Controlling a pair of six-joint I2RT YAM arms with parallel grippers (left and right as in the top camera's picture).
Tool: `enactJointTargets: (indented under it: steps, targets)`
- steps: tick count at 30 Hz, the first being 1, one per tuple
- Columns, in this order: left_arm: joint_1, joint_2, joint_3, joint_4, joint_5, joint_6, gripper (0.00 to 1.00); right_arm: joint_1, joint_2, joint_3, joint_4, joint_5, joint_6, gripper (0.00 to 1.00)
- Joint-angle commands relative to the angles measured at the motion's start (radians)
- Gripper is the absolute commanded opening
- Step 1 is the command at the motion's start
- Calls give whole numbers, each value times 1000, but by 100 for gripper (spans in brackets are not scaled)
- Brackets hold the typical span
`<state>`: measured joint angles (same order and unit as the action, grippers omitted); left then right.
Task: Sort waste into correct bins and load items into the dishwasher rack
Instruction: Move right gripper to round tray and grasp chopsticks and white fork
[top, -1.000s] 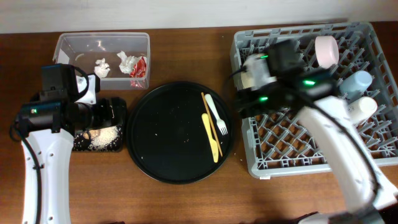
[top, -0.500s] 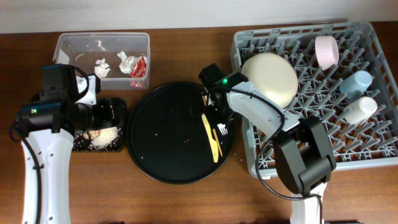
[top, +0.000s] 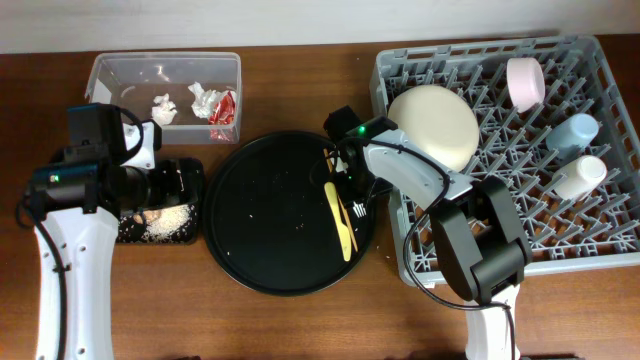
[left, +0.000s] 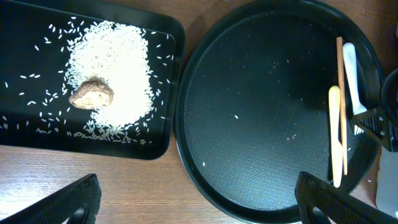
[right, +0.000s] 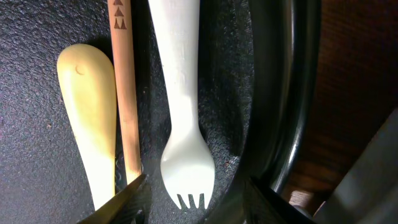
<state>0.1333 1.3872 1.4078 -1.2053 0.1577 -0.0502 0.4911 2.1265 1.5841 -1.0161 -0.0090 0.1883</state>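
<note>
My right gripper (top: 352, 186) (right: 191, 200) is open and low over the round tray, its fingers either side of the white fork's (top: 353, 199) (right: 181, 118) head. The yellow knife (top: 341, 218) (right: 93, 124) and a wooden chopstick (top: 332, 180) (right: 124, 93) lie just left of the fork. The grey rack (top: 480, 48) holds the cream bowl (top: 436, 125), pink bowl (top: 525, 80), blue cup (top: 576, 131) and white cup (top: 580, 176). My left gripper (top: 176, 186) (left: 200, 206) is open and empty above the shallow black tray (top: 128, 232) with rice (left: 112, 68) and a brown lump (left: 92, 94).
The clear tub (top: 100, 75) at the back left holds tissue wads (top: 163, 108) and the red wrapper (top: 225, 108). The large round black tray (top: 225, 240) (left: 261, 124) sits between the shallow tray and the rack, with a few stray grains on it.
My right arm has left the cream bowl in the rack and swung left and down over the fork on the round tray. The left arm has not moved.
</note>
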Motion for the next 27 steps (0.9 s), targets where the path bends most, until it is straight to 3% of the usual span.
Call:
enactJointTargets:
  steps: [1, 9, 17, 27]
  targets:
    - [5, -8, -5, -2, 11, -10, 99, 2, 19, 0, 20, -2, 57, 50]
    - [5, -8, -5, -5, 11, -10, 99, 13, 29, -33, 65, -5, 57, 42]
    - [5, -8, -5, -8, 11, -10, 99, 13, 26, -29, 31, -6, 57, 20]
    - [5, -8, -5, -11, 11, -10, 99, -9, -274, 32, -127, 22, 56, 21]
